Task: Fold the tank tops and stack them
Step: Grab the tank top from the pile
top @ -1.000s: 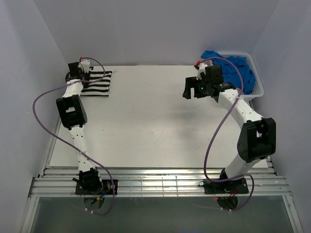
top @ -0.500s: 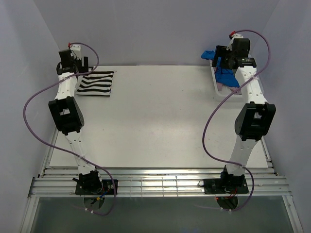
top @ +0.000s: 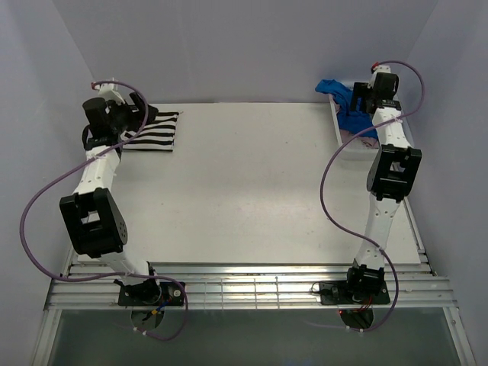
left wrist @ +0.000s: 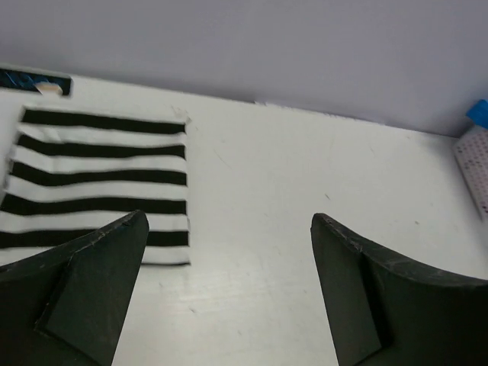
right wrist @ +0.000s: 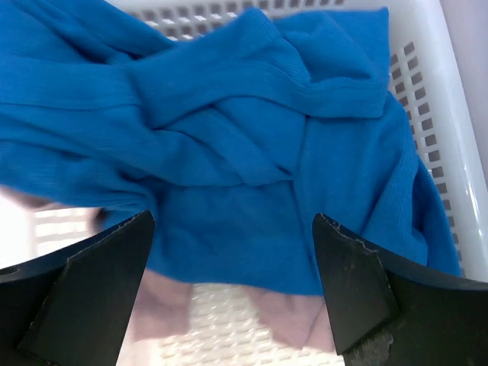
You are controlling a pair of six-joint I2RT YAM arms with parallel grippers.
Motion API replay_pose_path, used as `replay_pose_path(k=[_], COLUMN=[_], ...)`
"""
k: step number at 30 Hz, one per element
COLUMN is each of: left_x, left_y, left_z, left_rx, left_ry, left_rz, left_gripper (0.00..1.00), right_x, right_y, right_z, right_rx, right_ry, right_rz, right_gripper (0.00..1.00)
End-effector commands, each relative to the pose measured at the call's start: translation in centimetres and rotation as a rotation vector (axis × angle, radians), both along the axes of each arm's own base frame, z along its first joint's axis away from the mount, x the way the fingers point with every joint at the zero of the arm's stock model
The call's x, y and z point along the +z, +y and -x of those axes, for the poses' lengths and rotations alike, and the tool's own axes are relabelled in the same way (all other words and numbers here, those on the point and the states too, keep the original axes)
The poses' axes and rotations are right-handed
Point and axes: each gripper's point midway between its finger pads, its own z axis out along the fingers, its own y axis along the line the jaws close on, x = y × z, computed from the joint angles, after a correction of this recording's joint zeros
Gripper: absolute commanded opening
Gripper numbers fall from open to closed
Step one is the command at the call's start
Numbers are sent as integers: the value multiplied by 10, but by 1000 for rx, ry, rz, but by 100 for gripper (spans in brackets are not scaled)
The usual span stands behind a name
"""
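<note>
The black-and-white striped tank top [left wrist: 99, 179] lies folded flat at the table's far left corner and also shows in the top view [top: 156, 130]. My left gripper [left wrist: 229, 221] is open and empty, hovering high above the striped top; it also shows in the top view [top: 136, 114]. The bright blue tank top [right wrist: 229, 130] lies crumpled in the white lattice basket [right wrist: 427, 84]. The pink-mauve tank top [right wrist: 164, 305] lies under it. My right gripper [right wrist: 235, 219] is open and empty just above the blue top.
The basket [top: 345, 141] stands at the table's far right corner against the right wall. Its corner shows at the right edge of the left wrist view [left wrist: 474, 164]. The back wall is close behind both grippers.
My right arm swung from over the table back to above the basket. My left gripper lifted off the striped top and rose high above it.
</note>
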Motion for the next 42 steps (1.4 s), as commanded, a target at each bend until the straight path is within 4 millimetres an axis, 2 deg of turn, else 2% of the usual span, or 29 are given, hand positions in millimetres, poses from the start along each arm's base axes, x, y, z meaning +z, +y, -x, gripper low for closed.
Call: replay_pose_path(k=[1,2,3,9,14,20,23,25,31,34,35,36,37,38,40,41,42], left_x=[16,7,8,-7,-20,-21,-20,-17,-9,-9,-10,-9,-9,-10,-9,-11,-12], left_y=[-27,-29,-32,-40,-42,-53,-53,-52,-60,-61,-61,-62,-62,-64,-65,-67,-67], left_z=[20,24,28,42,35,34,35,35,42,42,42,41,41,40,39,37,37], left_rx=[-71,-68,-70,-81,-84,-120,-112,-105,-124,-113,-109,-111,-113,-117,-122,-123,-123], left_ry=[-52,-33,-34,5,40,39,36,31,4,0,2,1,1,2,0,5,7], left_rz=[136,142,138,146,159,142,135,131,105,99,103,105,104,109,106,106,108], left_gripper=[98,98,98,98,98,98,98,98,98,98,98,98,98,98,98,98,98], right_x=[34,33,21,-13,-27,-28,-42,-44,-60,-70,-68,-71,-68,-59,-55,-40,-35], right_y=[-17,-19,-22,-32,-29,-34,-31,-28,-33,-39,-39,-40,-38,-34,-32,-32,-33], right_z=[-25,-28,-31,-43,-53,-66,-70,-73,-74,-69,-69,-67,-67,-68,-66,-67,-67], right_rx=[36,37,34,25,28,-19,-25,-19,-49,-61,-66,-70,-68,-38,-33,-27,-33], right_ry=[-135,-135,-124,-121,-168,-251,-259,-276,-266,-251,-253,-248,-258,-274,-285,-318,-328], right_rz=[119,134,144,141,79,52,2,-34,-75,-118,-129,-134,-134,-144,-147,-144,-141], right_gripper=[90,90,90,90,90,94,97,100,100,82,71,65,60,49,39,18,8])
